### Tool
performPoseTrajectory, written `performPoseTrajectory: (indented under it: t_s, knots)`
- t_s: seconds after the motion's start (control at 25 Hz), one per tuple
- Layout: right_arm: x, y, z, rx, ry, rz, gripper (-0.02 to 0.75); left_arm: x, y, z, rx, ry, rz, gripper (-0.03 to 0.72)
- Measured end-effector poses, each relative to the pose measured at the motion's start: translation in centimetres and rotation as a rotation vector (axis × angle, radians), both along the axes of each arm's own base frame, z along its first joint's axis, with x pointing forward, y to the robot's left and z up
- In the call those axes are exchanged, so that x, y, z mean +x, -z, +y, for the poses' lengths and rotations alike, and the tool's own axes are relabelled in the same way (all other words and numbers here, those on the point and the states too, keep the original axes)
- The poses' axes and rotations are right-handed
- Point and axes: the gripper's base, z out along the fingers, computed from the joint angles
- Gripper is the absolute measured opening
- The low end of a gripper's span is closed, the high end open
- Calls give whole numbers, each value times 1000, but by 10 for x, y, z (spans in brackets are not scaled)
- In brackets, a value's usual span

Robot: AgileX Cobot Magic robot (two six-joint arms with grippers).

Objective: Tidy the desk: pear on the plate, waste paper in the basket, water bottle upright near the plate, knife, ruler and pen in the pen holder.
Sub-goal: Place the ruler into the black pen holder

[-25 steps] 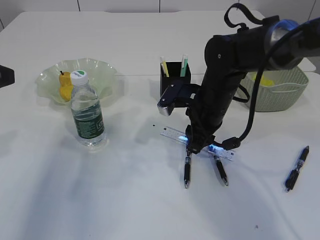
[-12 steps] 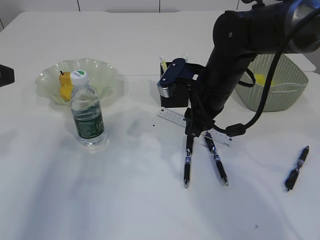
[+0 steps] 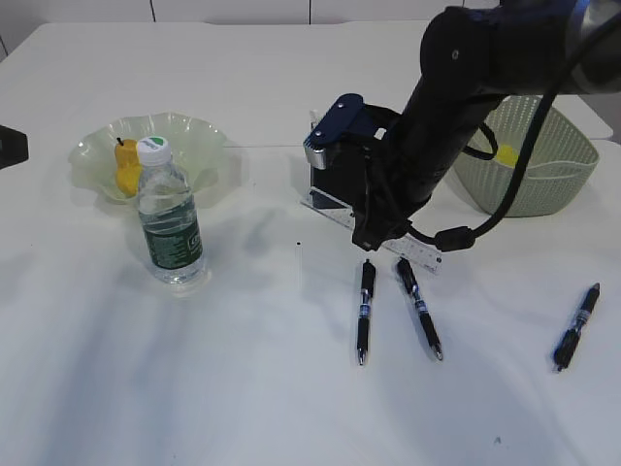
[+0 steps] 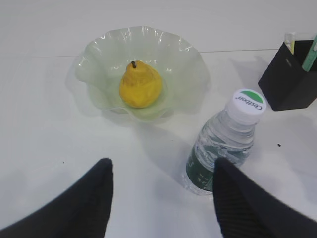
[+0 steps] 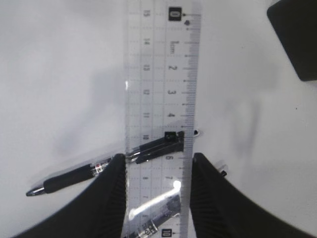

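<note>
Near the middle of the white worktop (image 3: 243, 408), the right hand (image 5: 157, 198) is clamped on a clear plastic ruler (image 5: 161, 99), its two dark fingers pressing the ruler's long edges. From the exterior view the ruler (image 3: 374, 225) hangs tilted above the surface, just in front of the black square pen holder (image 3: 328, 180), which already has a couple of pale sticks poking out. Under the ruler lie two black pens (image 3: 365, 311) (image 3: 419, 309), side by side but apart, with open worktop around them. A third black pen (image 3: 576, 326) lies well apart, close to the right edge. Behind the arm sits the pale green woven basket (image 3: 543, 170) with something yellow inside.

Over on the left, the yellow pear (image 4: 140, 85) sits in the middle of the frilled pale green glass plate (image 4: 94, 64). The clear water bottle with the white and green cap (image 4: 225, 144) stands upright just beside the plate's front rim. The left hand (image 4: 161, 198) hovers high at the far left, to the left of the plate and bottle, fingers spread apart and holding nothing. The front of the worktop is wide open.
</note>
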Motion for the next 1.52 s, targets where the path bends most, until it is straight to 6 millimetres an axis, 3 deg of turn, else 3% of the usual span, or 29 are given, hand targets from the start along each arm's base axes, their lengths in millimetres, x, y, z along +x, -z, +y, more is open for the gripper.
performPoseTrajectory:
  t_s: [0.4, 1.08, 1.4, 1.52]
  knots:
    - [15, -6, -13, 118, 112, -63, 290, 0, 0, 0, 0, 0, -1, 447]
    - [49, -32, -11, 330, 272, -462, 290, 0, 0, 0, 0, 0, -1, 447]
    - [66, -58, -18, 492, 449, -759, 290, 0, 0, 0, 0, 0, -1, 447]
    - [71, -55, -20, 518, 496, -797, 290, 0, 0, 0, 0, 0, -1, 447]
